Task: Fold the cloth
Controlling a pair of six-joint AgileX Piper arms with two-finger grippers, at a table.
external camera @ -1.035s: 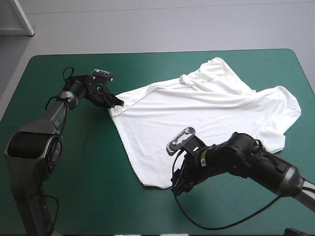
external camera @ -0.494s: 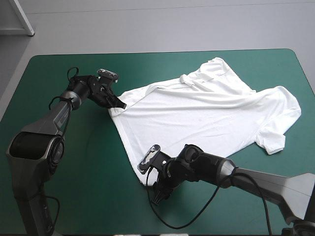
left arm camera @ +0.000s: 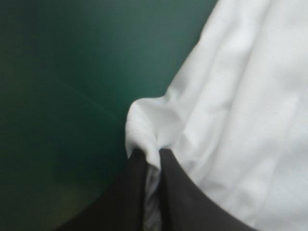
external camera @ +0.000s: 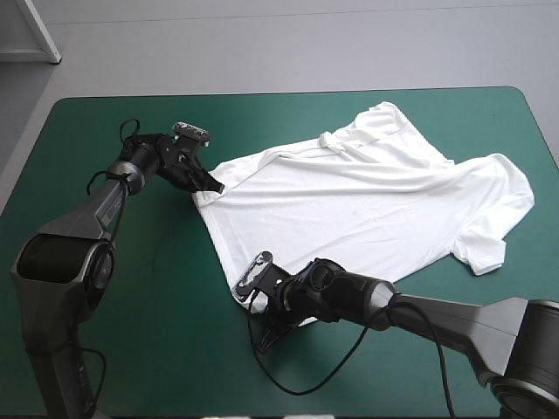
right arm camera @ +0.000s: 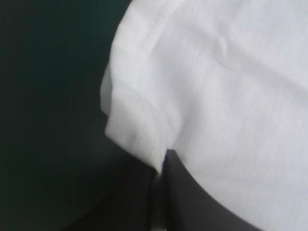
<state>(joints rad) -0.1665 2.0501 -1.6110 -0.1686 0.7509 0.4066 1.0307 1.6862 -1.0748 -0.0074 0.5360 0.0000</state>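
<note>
Our white short-sleeved T-shirt [external camera: 349,209] lies flat on the teal-green table cover [external camera: 105,131]. Our left gripper [external camera: 212,185] and right gripper [external camera: 258,304] each pinch a hem corner; a fast pull could slip one out

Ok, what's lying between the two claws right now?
Only the T-shirt: its flat bottom hem runs from the left claw to the right claw, clearest in the high view.
</note>
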